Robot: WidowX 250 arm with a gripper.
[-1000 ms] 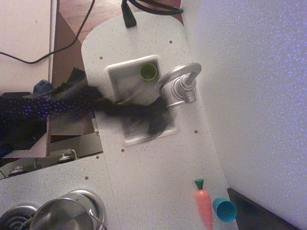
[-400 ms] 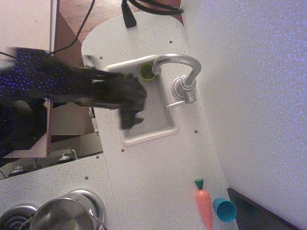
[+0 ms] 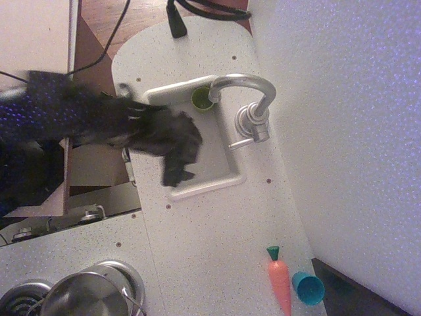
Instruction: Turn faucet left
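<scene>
You have the shiny silver gooseneck faucet (image 3: 253, 108) standing on its round base at the right rim of the small white rectangular sink basin (image 3: 217, 168), close to the pale back wall. Its curved spout arches from the base up and across toward the far end of the basin, and the outlet hangs just over the small green cup (image 3: 202, 99) tucked into that upper corner. The short side lever sticks out from the base toward the basin.

Your black gripper (image 3: 177, 155) sits over the left half of the sink, well apart from the spout and from the base. It touches nothing on the faucet. The pincer is dark and blurred against the basin, so you cannot tell how wide its jaws stand; nothing appears to be held in it.

Judging by the spout's position, swung toward one end of the sink instead of pointing straight across it, the turn looks under way but not done. The spout still reaches over the basin, so you need to come back to the spout and push it further the same way.

An orange toy carrot (image 3: 281, 283) and a teal cup (image 3: 308, 288) lie near the counter's lower edge, and a steel pot (image 3: 85, 296) sits at the bottom left, all far from the work.
</scene>
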